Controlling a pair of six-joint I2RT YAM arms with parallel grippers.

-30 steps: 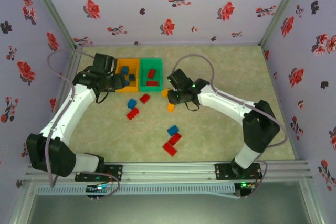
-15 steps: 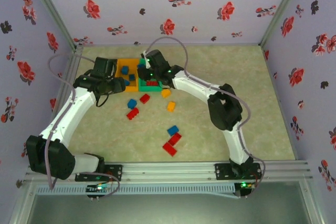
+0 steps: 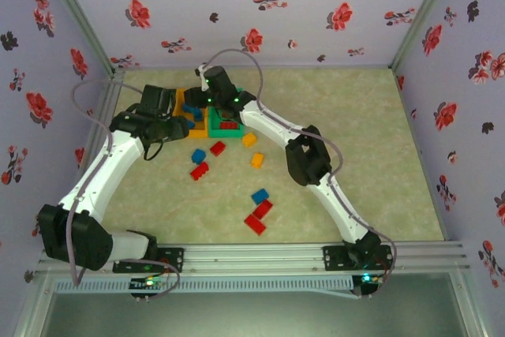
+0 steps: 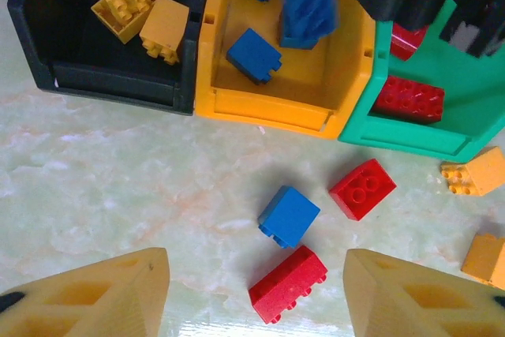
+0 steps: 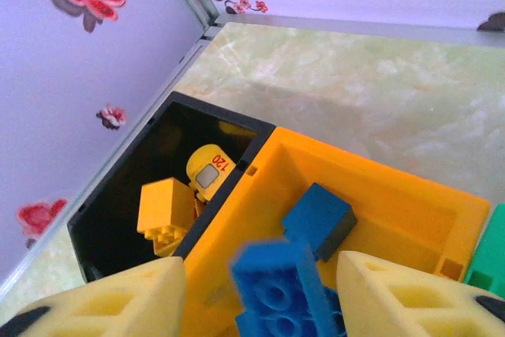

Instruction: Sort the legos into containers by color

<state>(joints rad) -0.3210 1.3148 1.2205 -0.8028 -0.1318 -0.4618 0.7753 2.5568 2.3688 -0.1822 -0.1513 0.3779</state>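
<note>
Blue brick (image 5: 272, 297), blurred, between the right jaws over the orange bin (image 5: 394, 211), a second blue brick (image 5: 319, 219) lying below it. Right jaws apart, pads (image 5: 118, 301) clear of the brick on both sides: reads as mid-drop, into the right colour.

To do it well: keep the jaws spread and level until the brick lands. Then lift straight up, clear of the rim and of the green bin (image 4: 406, 138) touching alongside.

Left jaws wide, empty, over the table (image 4: 118, 187) above a loose blue brick (image 4: 289, 215) and red bricks (image 4: 363, 188). Best kept off the bins while the right arm crowds them.

Views:
- Right wrist looks into the black bin (image 5: 150, 155), yellow pieces (image 5: 166, 215) inside.
- Left wrist gives a red slab (image 4: 409, 99) in the green bin.
- Top view adds near bricks (image 3: 254, 224), blue and red, toward the arm bases.
</note>
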